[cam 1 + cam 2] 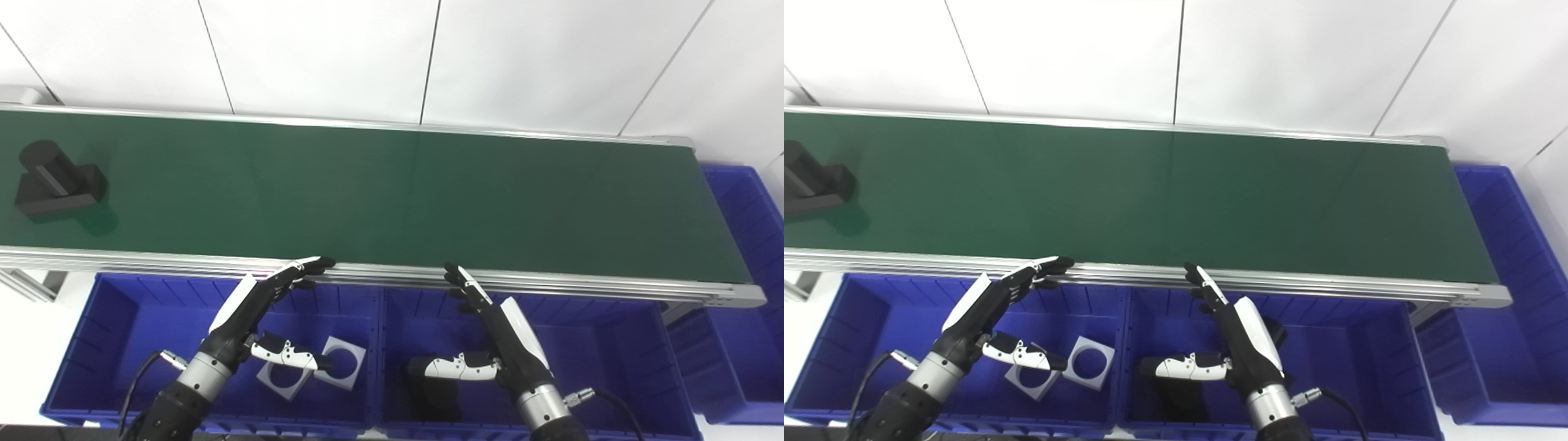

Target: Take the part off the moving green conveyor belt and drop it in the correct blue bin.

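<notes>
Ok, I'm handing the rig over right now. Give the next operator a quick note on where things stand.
Left hand: open, holding nothing, above the left blue bin.
Right hand: open, holding nothing, above the middle blue bin.
Black part: on the green belt, far left, untouched.
Done: two grey square plates lie in the left bin; a dark item in the middle bin is mostly hidden.
Left: grasp the black part, then drop it in its bin.
</notes>
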You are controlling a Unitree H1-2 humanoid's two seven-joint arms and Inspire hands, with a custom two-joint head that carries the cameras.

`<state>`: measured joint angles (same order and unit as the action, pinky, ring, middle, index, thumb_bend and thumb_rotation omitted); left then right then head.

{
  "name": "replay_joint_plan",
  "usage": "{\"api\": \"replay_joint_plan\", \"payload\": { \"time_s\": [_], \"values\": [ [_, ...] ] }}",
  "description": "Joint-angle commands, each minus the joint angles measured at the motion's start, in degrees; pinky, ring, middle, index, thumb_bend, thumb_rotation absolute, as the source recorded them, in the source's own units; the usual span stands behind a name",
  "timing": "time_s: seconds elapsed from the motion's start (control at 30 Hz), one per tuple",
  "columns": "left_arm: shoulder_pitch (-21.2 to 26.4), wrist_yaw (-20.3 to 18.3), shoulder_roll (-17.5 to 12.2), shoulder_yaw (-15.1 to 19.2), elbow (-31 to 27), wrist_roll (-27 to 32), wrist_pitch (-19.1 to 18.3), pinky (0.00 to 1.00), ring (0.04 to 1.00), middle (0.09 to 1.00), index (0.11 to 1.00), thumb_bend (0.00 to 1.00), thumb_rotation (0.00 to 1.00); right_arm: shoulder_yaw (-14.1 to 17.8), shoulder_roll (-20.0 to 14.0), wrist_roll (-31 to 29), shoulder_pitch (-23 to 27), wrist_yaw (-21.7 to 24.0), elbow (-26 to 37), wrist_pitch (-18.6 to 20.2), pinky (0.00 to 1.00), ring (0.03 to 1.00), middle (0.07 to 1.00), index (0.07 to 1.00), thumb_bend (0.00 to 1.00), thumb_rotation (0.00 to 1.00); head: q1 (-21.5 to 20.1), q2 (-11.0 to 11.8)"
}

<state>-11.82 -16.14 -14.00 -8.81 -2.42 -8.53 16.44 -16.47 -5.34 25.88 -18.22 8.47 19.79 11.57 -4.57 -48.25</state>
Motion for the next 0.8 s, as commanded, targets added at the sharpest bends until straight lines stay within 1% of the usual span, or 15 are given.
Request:
{"api": "replay_joint_plan", "payload": {
  "time_s": [0.0, 0.1, 0.2, 0.3, 0.37, 0.4, 0.43, 0.53, 0.57, 0.6, 0.63, 0.67, 0.7, 0.73, 0.77],
  "values": [
    [-0.79, -0.62, -1.57, -0.03, -3.75, 0.69, -1.09, 0.80, 0.880, 0.909, 0.842, 0.94, 0.07, -0.34, 0.57, 0.11, 0.18, -1.14, 0.82, -1.50, 0.82, 0.875, 0.920, 0.951, 0.86, 0.31, 0.07, -0.05],
    [-1.82, -1.15, -2.48, -0.09, -5.79, 0.76, -2.76, 0.80, 0.891, 0.926, 0.857, 0.94, 0.10, -0.61, 0.54, 0.34, -0.07, -1.34, 0.87, -1.59, 0.81, 0.870, 0.918, 0.951, 0.86, 0.31, 0.57, 0.40],
    [-2.84, -0.91, -2.77, -0.45, -6.10, 0.16, -1.91, 0.79, 0.890, 0.928, 0.865, 0.95, 0.12, -0.65, 0.29, 0.28, -0.34, -1.67, 0.49, -2.13, 0.80, 0.869, 0.917, 0.951, 0.85, 0.31, 3.11, 1.49],
    [-2.93, 0.26, -1.67, -1.13, -4.57, -1.43, -0.77, 0.78, 0.871, 0.909, 0.857, 0.96, 0.13, -0.44, -0.42, -0.25, -0.60, -2.25, -0.40, -4.00, 0.80, 0.869, 0.915, 0.948, 0.85, 0.30, 6.11, 3.04],
    [-2.77, 0.82, -0.97, -1.57, -3.94, -2.37, -0.81, 0.78, 0.865, 0.906, 0.852, 0.95, 0.14, -0.24, -0.95, -0.82, -0.82, -2.59, -0.90, -4.96, 0.81, 0.870, 0.915, 0.946, 0.85, 0.29, 8.74, 4.60],
    [-2.63, 1.29, -0.41, -1.87, -3.25, -2.96, -0.54, 0.77, 0.865, 0.906, 0.852, 0.95, 0.15, 0.01, -1.36, -1.36, -0.99, -2.69, -1.24, -5.55, 0.81, 0.870, 0.915, 0.945, 0.85, 0.29, 11.02, 6.11],
    [-2.50, 1.74, 0.06, -2.11, -2.49, -3.43, -0.03, 0.78, 0.860, 0.900, 0.848, 0.95, 0.14, 0.22, -1.76, -1.89, -1.13, -2.59, -1.33, -5.87, 0.81, 0.872, 0.916, 0.947, 0.84, 0.27, 11.02, 6.11],
    [-2.30, 3.30, 1.52, -2.90, -0.45, -5.23, 1.53, 0.78, 0.847, 0.888, 0.844, 0.94, 0.11, 1.01, -3.01, -3.60, -1.56, -2.24, -1.62, -6.88, 0.82, 0.880, 0.925, 0.956, 0.83, 0.24, 15.80, 9.34],
    [-2.35, 3.83, 2.12, -3.18, 0.16, -5.74, 1.88, 0.78, 0.846, 0.886, 0.843, 0.94, 0.11, 1.31, -3.51, -4.06, -1.70, -2.33, -1.98, -7.56, 0.82, 0.884, 0.929, 0.958, 0.83, 0.22, 18.19, 11.46],
    [-2.42, 4.27, 2.57, -3.37, 0.66, -6.13, 2.22, 0.78, 0.844, 0.884, 0.840, 0.94, 0.11, 1.55, -3.84, -4.29, -1.83, -2.47, -2.26, -8.09, 0.82, 0.882, 0.929, 0.959, 0.83, 0.20, 18.58, 11.78],
    [-2.44, 4.85, 2.99, -3.63, 1.33, -6.91, 2.76, 0.79, 0.845, 0.882, 0.838, 0.94, 0.11, 1.81, -4.19, -4.61, -1.94, -2.64, -2.67, -8.70, 0.82, 0.879, 0.927, 0.958, 0.83, 0.18, 20.59, 13.52],
    [-2.44, 5.46, 3.30, -3.84, 1.87, -7.89, 3.26, 0.79, 0.843, 0.880, 0.837, 0.95, 0.11, 2.02, -4.46, -4.89, -2.04, -2.79, -3.04, -9.24, 0.82, 0.879, 0.925, 0.958, 0.83, 0.16, 20.99, 13.83],
    [-2.41, 6.09, 3.63, -4.10, 2.47, -8.84, 3.70, 0.79, 0.842, 0.877, 0.836, 0.95, 0.10, 2.27, -4.82, -5.32, -2.11, -2.85, -3.55, -9.85, 0.82, 0.881, 0.926, 0.959, 0.83, 0.14, 22.94, 15.46],
    [-2.42, 6.60, 3.94, -4.35, 3.06, -9.44, 4.17, 0.79, 0.842, 0.877, 0.836, 0.95, 0.10, 2.43, -5.23, -5.63, -2.18, -2.76, -3.85, -10.09, 0.83, 0.882, 0.926, 0.959, 0.83, 0.13, 23.69, 16.10],
    [-2.40, 7.14, 4.23, -4.61, 3.67, -10.05, 4.65, 0.79, 0.841, 0.875, 0.835, 0.95, 0.10, 2.59, -5.63, -5.93, -2.23, -2.66, -4.18, -10.25, 0.84, 0.891, 0.934, 0.963, 0.83, 0.11, 25.07, 17.46]
  ]
}}
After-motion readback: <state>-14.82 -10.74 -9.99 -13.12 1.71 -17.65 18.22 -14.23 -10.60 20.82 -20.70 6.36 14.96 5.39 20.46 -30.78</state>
